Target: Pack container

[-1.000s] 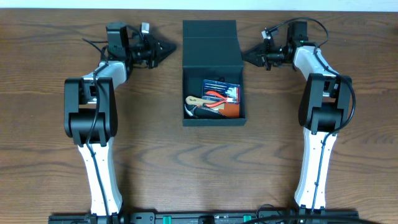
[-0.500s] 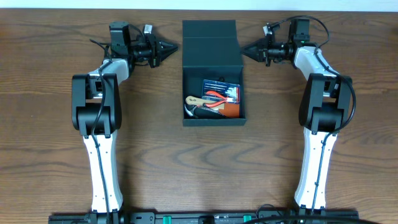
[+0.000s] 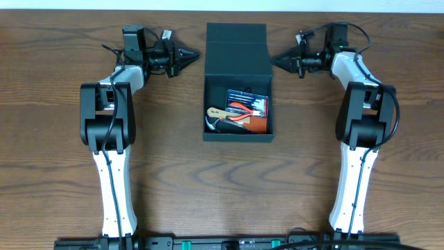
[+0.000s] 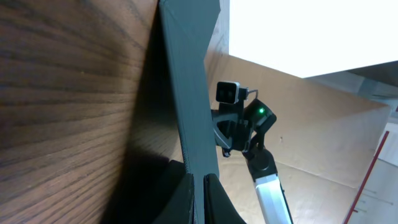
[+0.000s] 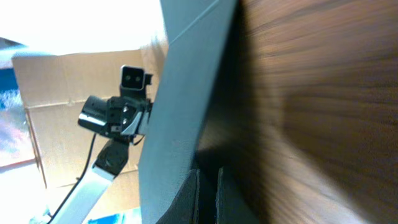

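Pinching both sets of jaws fully shut on nothing, I use them as pointed pushers: my left gripper [image 3: 197, 53] sits just beside the left edge of the raised lid [image 3: 236, 42], and my right gripper [image 3: 274, 61] just beside its right edge. Whether either tip actually touches I cannot tell. A second ago my left tip stood further off; it has since closed in, my right has barely moved, and the lid seems nudged slightly rightward. The container [image 3: 237, 136] sits at the middle of the table [image 3: 173, 173] between my arms, already holding red-handled pliers [image 3: 243, 107], a blue bit case [image 3: 251, 97] and a wooden-handled tool [image 3: 216, 111]. I judge the filling done, with the flap's closing left.
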`<state>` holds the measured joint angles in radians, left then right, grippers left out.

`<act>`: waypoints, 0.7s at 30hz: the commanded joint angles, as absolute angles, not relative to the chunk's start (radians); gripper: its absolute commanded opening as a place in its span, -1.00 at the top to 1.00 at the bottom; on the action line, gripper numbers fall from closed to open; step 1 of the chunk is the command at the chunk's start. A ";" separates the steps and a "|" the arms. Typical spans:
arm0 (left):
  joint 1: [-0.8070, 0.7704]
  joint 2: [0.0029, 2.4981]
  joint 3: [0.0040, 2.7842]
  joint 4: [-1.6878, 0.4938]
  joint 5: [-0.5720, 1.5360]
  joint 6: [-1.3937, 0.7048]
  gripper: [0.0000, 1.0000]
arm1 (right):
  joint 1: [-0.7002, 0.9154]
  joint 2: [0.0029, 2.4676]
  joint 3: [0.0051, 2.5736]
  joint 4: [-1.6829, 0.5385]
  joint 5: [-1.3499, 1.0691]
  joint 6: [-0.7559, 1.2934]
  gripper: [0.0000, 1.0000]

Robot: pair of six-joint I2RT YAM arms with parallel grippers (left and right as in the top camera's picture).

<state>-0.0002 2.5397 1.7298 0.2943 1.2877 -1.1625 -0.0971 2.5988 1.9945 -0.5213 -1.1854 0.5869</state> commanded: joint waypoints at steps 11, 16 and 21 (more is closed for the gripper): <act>0.006 2.545 1.750 0.294 1.304 -1.126 0.89 | -0.133 2.620 1.994 -0.591 -1.150 0.519 0.98; 0.006 2.545 1.750 0.293 1.301 -1.126 0.89 | -0.104 2.620 1.994 -0.613 -1.124 0.499 0.98; 0.006 2.545 1.750 0.293 1.298 -1.107 0.89 | -0.092 2.620 1.994 -0.613 -1.126 0.499 0.98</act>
<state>-0.0002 2.5397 1.7298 0.2947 1.2945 -1.1431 -0.1055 2.5988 1.9942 -0.6106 -1.1233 0.5232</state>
